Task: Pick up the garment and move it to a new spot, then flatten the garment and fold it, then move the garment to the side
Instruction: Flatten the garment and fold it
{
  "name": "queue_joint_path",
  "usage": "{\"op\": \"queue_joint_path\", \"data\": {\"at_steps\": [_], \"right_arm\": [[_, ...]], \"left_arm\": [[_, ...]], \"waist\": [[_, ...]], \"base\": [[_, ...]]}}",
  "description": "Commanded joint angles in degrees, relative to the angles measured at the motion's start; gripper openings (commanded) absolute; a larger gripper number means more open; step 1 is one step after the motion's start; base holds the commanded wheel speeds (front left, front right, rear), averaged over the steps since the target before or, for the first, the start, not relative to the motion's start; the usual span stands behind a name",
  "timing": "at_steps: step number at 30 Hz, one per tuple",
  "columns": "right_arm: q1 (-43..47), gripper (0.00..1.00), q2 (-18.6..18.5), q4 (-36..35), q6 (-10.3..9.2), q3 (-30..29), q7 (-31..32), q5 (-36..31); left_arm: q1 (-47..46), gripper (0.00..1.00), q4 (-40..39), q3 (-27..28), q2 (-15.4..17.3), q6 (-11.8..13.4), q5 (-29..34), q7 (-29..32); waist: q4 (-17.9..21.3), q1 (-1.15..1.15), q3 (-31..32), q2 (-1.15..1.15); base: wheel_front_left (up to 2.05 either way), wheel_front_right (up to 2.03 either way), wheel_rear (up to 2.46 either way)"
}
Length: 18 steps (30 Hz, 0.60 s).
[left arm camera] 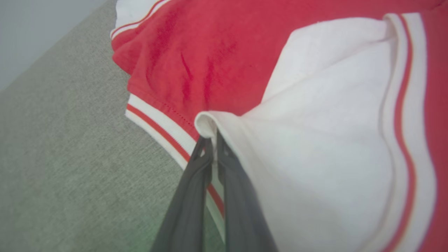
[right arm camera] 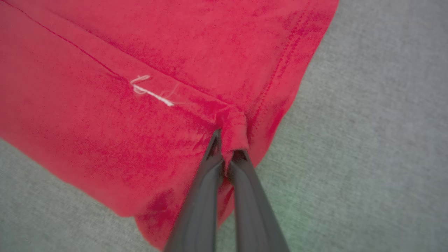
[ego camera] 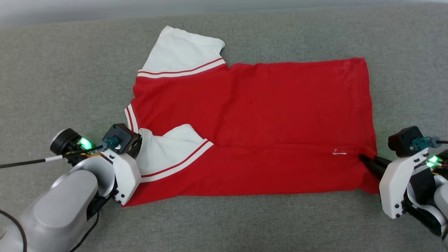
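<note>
The garment (ego camera: 266,115) lies spread sideways on the grey cloth surface (ego camera: 70,70), striped collar toward the robot's left. Its near long edge is folded up over the red body, with one white sleeve on top and the other jutting out at the far side. The left wrist view shows what the head view cannot: the left gripper (left arm camera: 212,140) is clamped on a rolled edge of the near sleeve (the arm's own pale wrist housing blocks that grip from above). The right wrist view shows the right gripper (right arm camera: 227,154) pinched on a bunched bit of red hem at the near right corner, with a loose white thread (right arm camera: 150,91) just beside the fold line. A black cable (ego camera: 21,163) trails off the left wrist.
</note>
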State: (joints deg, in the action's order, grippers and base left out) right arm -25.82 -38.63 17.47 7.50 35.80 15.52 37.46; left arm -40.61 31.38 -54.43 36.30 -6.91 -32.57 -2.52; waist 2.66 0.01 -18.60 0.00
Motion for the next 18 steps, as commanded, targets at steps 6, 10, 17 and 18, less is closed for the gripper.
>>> {"op": "queue_joint_path", "data": {"at_steps": [6, 10, 17, 18], "right_arm": [[0.9, 1.00, 0.0, 0.0, -0.02, 0.3, -3.5, 0.9], [2.5, 1.00, -1.0, -1.9, -0.02, -0.3, -4.4, 0.7], [5.2, 1.00, -1.6, -3.4, -0.02, -1.9, -3.9, 0.1], [5.5, 1.00, -1.6, -3.5, -0.02, -2.2, -3.8, 0.0]], "left_arm": [[-0.5, 1.00, 3.6, -1.0, -1.3, -0.3, -1.4, -2.5], [-2.1, 1.00, 2.5, -0.6, 0.6, -0.3, -2.1, -1.1], [-4.5, 1.00, -4.3, 0.0, 3.5, -0.4, -7.8, 11.7], [-4.8, 1.00, -5.3, -0.2, 3.8, -0.4, -9.3, 14.8]], "waist": [[-0.8, -0.01, 5.2, 0.00], [-1.3, -0.01, 7.7, 0.00], [-2.0, -0.01, 10.0, 0.00], [-2.1, -0.01, 10.1, 0.00]], "base": [[0.00, 0.00, 0.00], [0.00, 0.00, 0.00], [0.00, 0.00, 0.00], [0.00, 0.00, 0.00]]}}
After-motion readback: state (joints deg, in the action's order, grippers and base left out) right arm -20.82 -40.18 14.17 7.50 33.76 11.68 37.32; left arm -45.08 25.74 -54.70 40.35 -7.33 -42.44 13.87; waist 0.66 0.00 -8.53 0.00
